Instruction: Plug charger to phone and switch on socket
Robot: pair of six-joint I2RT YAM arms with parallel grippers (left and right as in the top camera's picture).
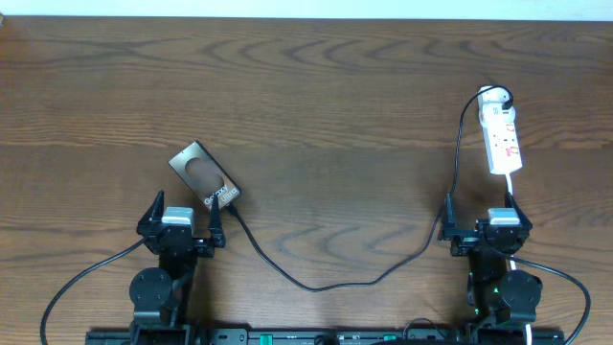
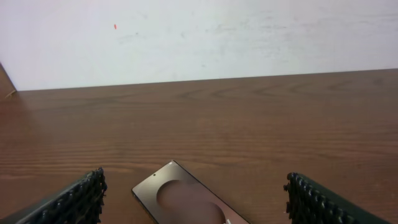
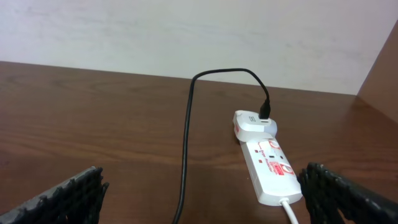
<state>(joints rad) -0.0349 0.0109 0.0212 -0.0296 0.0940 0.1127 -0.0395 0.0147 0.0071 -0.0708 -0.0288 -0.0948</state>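
- We are seeing the left gripper [image 1: 184,218] spread wide and empty, just short of the phone [image 1: 204,175], which is lying flat and askew on the table [image 1: 335,77].
- The right gripper [image 1: 482,222] is likewise gaping and holding nothing, just short of the near end of the power strip [image 1: 504,139].
- The cable [image 1: 316,286] is looping from the white adapter [image 3: 254,122] at the strip's far end, past the right gripper and across to the phone's near corner. We are not able to tell whether its tip is seated.
- We are judging the cable limp and light, so we are planning to pinch it close behind the tip, where it is stiffest.
- The phone is looking thin and slick and is likely to slide when pushed, so we are thinking of bracing its long edges.
- The strip is looking light too, so we are favouring a straight downward press on its switch.
- Open wood is lying all around, with the table's far edge well clear of the phone and nearer the strip.
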